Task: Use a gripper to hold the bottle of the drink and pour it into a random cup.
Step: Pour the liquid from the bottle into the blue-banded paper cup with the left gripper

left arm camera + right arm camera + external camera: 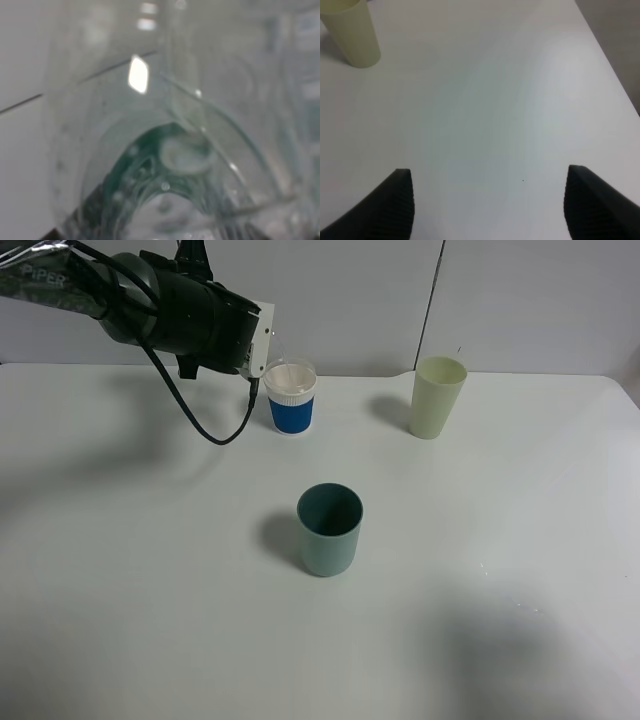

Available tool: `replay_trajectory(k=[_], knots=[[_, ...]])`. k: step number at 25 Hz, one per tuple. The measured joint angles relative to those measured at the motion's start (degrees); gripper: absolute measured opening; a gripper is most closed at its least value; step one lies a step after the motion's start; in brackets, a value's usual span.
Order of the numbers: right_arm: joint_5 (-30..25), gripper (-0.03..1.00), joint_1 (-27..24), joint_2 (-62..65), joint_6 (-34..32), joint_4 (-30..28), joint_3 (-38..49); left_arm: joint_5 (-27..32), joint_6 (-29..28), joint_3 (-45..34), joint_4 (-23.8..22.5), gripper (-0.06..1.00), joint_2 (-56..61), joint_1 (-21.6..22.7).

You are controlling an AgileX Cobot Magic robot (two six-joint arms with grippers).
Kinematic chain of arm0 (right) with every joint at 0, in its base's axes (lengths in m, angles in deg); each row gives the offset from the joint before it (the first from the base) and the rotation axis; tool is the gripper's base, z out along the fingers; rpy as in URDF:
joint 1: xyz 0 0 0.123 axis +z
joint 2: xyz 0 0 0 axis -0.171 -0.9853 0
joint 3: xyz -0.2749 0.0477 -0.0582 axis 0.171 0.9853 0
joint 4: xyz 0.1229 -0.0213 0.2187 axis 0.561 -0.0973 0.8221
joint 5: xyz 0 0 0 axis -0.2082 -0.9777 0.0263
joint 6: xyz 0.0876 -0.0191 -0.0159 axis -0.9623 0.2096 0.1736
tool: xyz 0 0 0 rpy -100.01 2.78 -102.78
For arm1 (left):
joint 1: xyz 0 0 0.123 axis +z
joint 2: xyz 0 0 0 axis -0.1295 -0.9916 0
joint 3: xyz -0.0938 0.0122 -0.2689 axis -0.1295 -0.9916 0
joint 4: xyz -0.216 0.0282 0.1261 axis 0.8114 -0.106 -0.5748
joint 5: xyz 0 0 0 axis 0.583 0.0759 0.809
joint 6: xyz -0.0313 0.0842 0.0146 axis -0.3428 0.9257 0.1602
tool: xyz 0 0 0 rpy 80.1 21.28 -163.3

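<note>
Cups x3: blue-band [291, 400], teal [329, 530], pale grn [438, 397]; bottle [170, 150] x1.

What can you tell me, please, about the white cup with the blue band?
The cup is white with a ribbed rim and a wide bright blue band round its body; it looks like paper or plastic. It stands upright and open on the far part of the table, left of the middle. Its inside looks white; any liquid cannot be made out. The left gripper hangs close above the rim's left side; contact cannot be told.
</note>
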Motion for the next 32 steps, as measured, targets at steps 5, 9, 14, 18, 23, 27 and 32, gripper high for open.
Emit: replay_trajectory(k=[5, 9, 14, 18, 23, 27, 32], knots=[[0.0, 0.63, 0.0, 0.0, 0.0, 0.0, 0.0, -0.1, 0.0, 0.0, -0.2, 0.43, 0.0, 0.0], [0.0, 0.63, 0.0, 0.0, 0.0, 0.0, 0.0, -0.1, 0.1, 0.0, -0.3, 0.43, 0.0, 0.0], [0.0, 0.63, 0.0, 0.0, 0.0, 0.0, 0.0, -0.1, 0.4, 0.0, -0.7, 0.43, 0.0, 0.0], [0.0, 0.63, 0.0, 0.0, 0.0, 0.0, 0.0, -0.2, 0.6, 0.0, -1.9, 0.43, 0.0, 0.0], [0.0, 0.63, 0.0, 0.0, 0.0, 0.0, 0.0, -0.5, 0.6, 0.0, -3.0, 0.43, 0.0, 0.0], [0.0, 0.63, 0.0, 0.0, 0.0, 0.0, 0.0, -0.6, 1.3, 0.0, -3.3, 0.43, 0.0, 0.0], [0.0, 0.63, 0.0, 0.0, 0.0, 0.0, 0.0, -0.6, 2.4, 0.0, -4.0, 0.43, 0.0, 0.0]])
